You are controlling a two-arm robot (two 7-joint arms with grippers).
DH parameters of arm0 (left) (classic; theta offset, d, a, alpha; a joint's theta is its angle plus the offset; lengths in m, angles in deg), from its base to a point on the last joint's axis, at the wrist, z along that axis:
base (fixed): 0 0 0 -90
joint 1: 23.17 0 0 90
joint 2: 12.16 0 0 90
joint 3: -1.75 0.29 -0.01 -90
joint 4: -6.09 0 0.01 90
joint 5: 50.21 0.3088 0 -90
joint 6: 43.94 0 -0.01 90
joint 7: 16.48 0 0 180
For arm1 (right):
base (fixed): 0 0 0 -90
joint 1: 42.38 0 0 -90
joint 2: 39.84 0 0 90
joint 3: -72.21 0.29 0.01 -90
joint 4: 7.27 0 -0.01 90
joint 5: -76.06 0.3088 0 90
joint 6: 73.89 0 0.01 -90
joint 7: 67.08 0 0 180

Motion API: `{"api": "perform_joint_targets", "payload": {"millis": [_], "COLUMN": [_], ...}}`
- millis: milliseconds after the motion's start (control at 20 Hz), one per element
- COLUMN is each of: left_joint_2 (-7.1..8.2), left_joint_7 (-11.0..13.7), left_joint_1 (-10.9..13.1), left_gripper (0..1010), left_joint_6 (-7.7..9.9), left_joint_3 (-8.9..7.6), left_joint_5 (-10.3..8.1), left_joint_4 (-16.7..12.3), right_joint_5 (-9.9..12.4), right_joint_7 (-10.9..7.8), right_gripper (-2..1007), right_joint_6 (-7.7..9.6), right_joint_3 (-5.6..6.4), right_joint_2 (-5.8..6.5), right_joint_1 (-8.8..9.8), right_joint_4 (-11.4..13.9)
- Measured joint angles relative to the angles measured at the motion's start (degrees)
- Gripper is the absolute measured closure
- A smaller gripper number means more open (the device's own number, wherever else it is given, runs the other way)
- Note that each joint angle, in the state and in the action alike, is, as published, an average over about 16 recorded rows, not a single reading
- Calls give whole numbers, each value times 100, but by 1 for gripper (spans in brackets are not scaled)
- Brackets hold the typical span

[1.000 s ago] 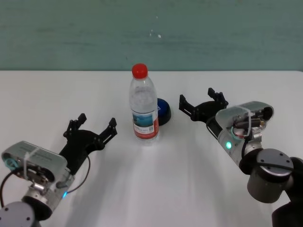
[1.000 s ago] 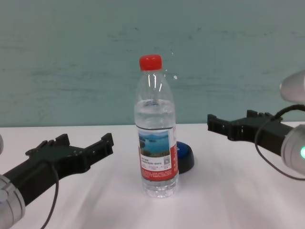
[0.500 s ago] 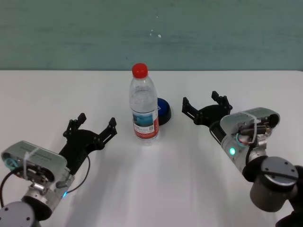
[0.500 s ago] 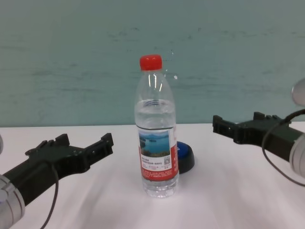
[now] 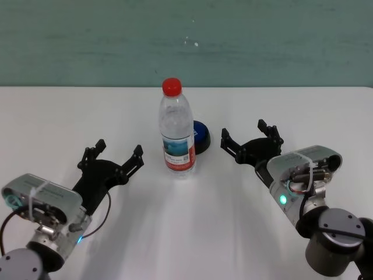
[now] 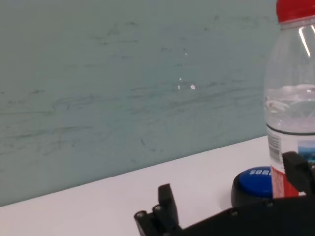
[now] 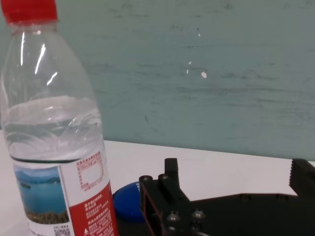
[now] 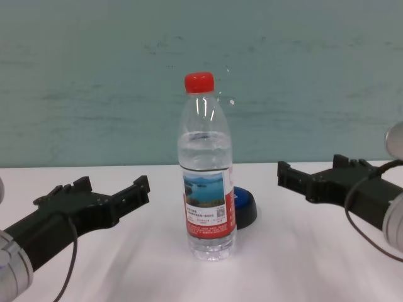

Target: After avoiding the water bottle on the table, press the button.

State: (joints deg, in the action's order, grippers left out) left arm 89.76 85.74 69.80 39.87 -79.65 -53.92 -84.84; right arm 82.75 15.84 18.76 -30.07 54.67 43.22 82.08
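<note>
Right hand (image 5: 249,136) fingers apart, right of button (image 5: 201,137) | water bottle (image 5: 176,133) fronts button | left hand (image 5: 113,156) apart, parked

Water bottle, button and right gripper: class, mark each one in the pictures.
water bottle (image 5: 178,153), head view, on its label.
button (image 5: 202,137), head view, on the blue dome showing beside the bottle.
right gripper (image 5: 247,135), head view, midway between its open fingertips.

Bright even light, soft shadows, wrist views slightly blurred
</note>
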Motion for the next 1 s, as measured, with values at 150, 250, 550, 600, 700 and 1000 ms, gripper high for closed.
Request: {"api": "perform_joint_targets", "payload": {"millis": [150, 250, 550, 600, 700, 1000], "left_joint_2": [0, 0, 0, 0, 0, 0], "left_joint_7": [0, 0, 0, 0, 0, 0], "left_joint_1": [0, 0, 0, 0, 0, 0], "left_gripper": [0, 0, 0, 0, 0, 0], "left_joint_6": [0, 0, 0, 0, 0, 0], "left_joint_3": [0, 0, 0, 0, 0, 0], "left_joint_5": [0, 0, 0, 0, 0, 0], "left_joint_4": [0, 0, 0, 0, 0, 0], "right_joint_5": [-37, -59, -93, -95, -98, -101], "right_joint_7": [31, 54, 106, 112, 120, 122], "right_gripper": [1, 1, 1, 1, 1, 1], "right_joint_6": [-33, -46, -56, -54, -49, -42], "right_joint_3": [6, 13, 38, 41, 46, 47], "right_joint_2": [-22, -38, -80, -85, -92, -94], "right_joint_1": [98, 159, 296, 311, 332, 339], "right_joint_4": [52, 84, 151, 158, 168, 170]}}
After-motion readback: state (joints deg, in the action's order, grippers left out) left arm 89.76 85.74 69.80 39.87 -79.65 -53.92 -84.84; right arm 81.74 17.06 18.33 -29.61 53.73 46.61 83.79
